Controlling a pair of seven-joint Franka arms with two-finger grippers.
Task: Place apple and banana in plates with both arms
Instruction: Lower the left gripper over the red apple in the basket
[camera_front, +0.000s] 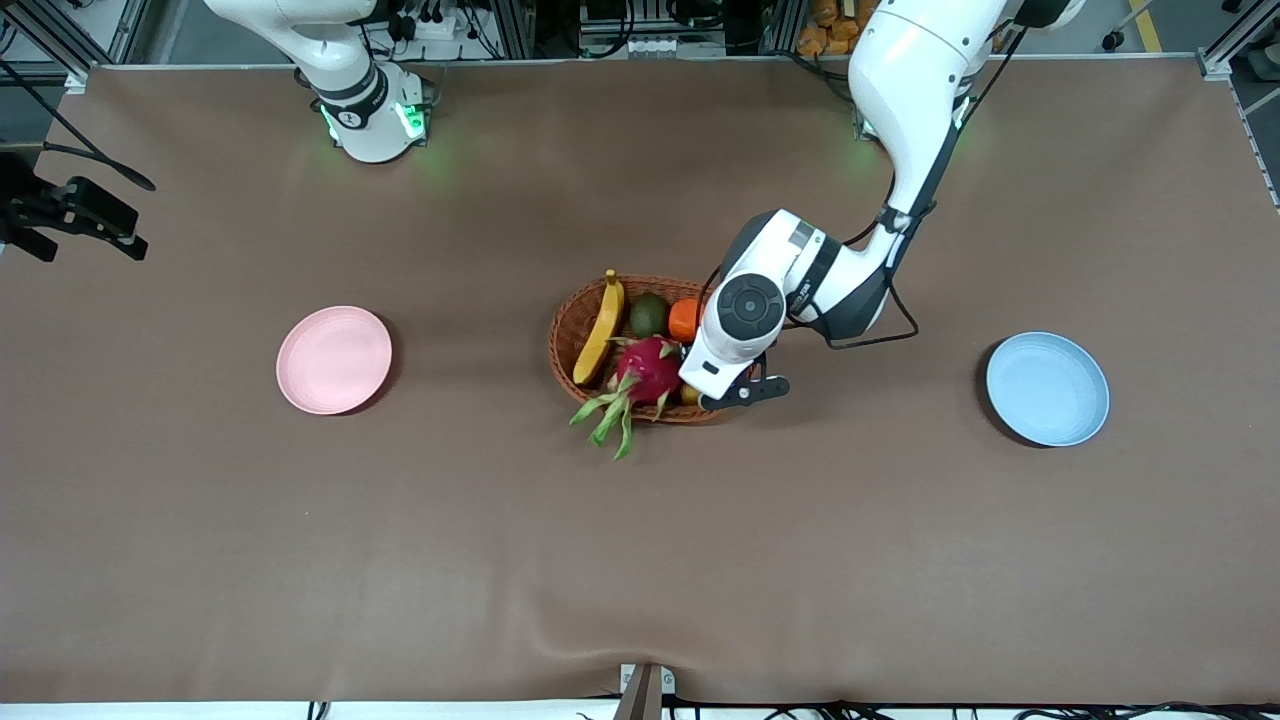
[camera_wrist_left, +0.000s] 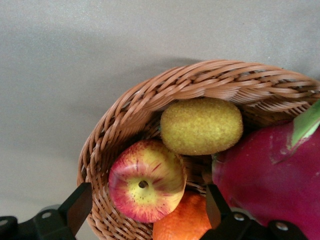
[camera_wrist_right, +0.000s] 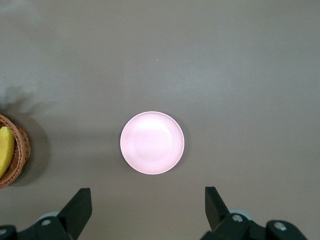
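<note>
A brown cloth covers the whole table (camera_front: 640, 560), and along its upper edge we see aluminium framing and cables around the two green-lit bases. Near the middle of the cloth sits an oval wicker basket (camera_front: 568, 335) holding the fruit. The banana (camera_front: 601, 328) lies along the basket's side toward the right arm's end of the table, with an avocado (camera_front: 648, 315) and an orange (camera_front: 684, 319) beside it and a dragon fruit (camera_front: 648, 368) nearer the front camera, its green leaves hanging over the rim.

We find the apple (camera_wrist_left: 145, 180) in the left wrist view, lying in the basket with its stem pit up, touching the orange and just beside the kiwi. In the front view the left arm's wrist hides it.

The left gripper (camera_wrist_left: 147, 210) hangs over the basket's end toward the left arm, its fingers spread wide with the apple between them and holding nothing. The right gripper (camera_wrist_right: 148, 210) is at the left edge of the front view; its own camera shows it high over the pink plate (camera_front: 334, 359), fingers spread and empty, the arm waiting.

The pink plate lies toward the right arm's end, the blue plate (camera_front: 1047, 388) toward the left arm's end, both well apart from the basket.
</note>
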